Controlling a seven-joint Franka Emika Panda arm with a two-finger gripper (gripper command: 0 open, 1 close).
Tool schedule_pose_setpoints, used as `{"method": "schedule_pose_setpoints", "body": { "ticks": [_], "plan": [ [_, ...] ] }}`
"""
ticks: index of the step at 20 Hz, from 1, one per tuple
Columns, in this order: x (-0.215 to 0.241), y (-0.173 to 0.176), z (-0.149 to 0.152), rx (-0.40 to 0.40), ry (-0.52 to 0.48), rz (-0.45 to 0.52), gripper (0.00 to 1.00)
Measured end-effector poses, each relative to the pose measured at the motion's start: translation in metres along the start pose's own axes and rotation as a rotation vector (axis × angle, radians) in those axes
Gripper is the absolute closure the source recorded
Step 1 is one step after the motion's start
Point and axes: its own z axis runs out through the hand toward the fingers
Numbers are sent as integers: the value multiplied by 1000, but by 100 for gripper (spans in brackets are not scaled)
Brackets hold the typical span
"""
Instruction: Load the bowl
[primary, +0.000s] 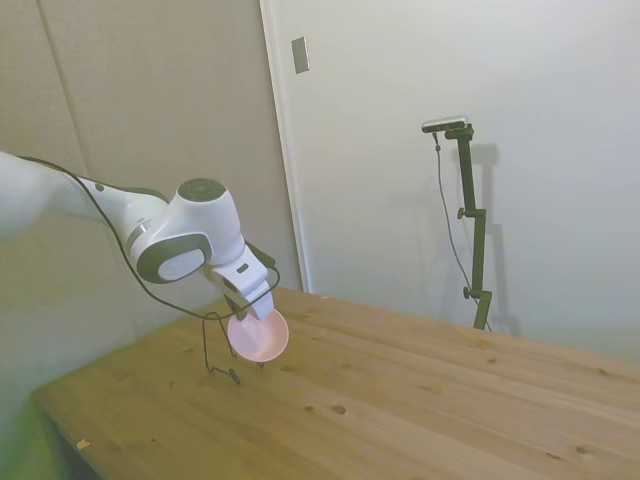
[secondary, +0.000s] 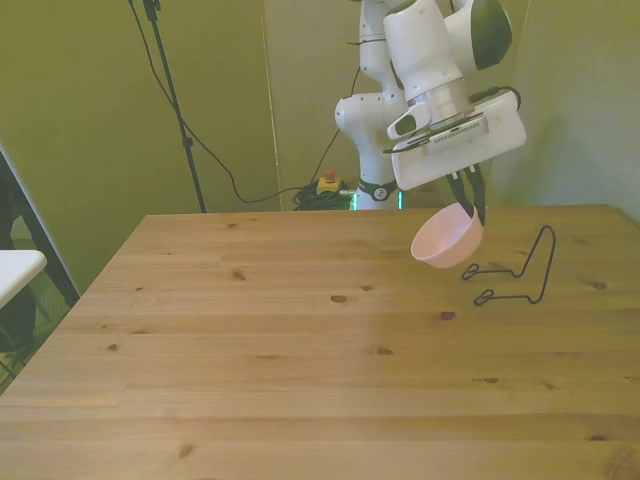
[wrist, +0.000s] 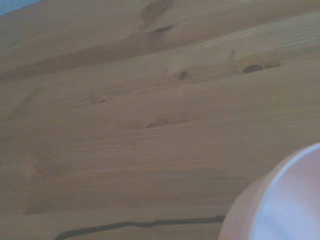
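Observation:
The pale pink bowl (primary: 259, 336) (secondary: 447, 238) hangs tilted above the wooden table, held by its rim. My gripper (primary: 262, 313) (secondary: 472, 205) is shut on the bowl's upper edge. In the wrist view the bowl (wrist: 285, 200) fills one corner, with bare planks behind it. A thin black wire rack (primary: 214, 345) (secondary: 520, 272) stands on the table just beside the bowl, on the front view's right. One of its wires (wrist: 135, 225) shows as a dark line in the wrist view. The bowl is close to the rack; I cannot tell whether they touch.
The wooden table (secondary: 300, 370) stretches wide toward the front view's left and near edge. A white surface (secondary: 15, 270) pokes in at the front view's far left, off the table. Cables and a stand rise behind the far edge.

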Motion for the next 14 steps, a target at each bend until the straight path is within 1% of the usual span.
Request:
{"method": "schedule_pose_setpoints", "body": {
  "ticks": [3, 5, 9, 14],
  "plan": [
    [-9, 0, 7, 75, -54, -20, 100],
    [-17, -4, 12, 110, -80, -34, 100],
    [-27, -12, 24, 147, -127, -48, 100],
    [-29, -20, 35, 178, -191, -40, 100]
  ]
}}
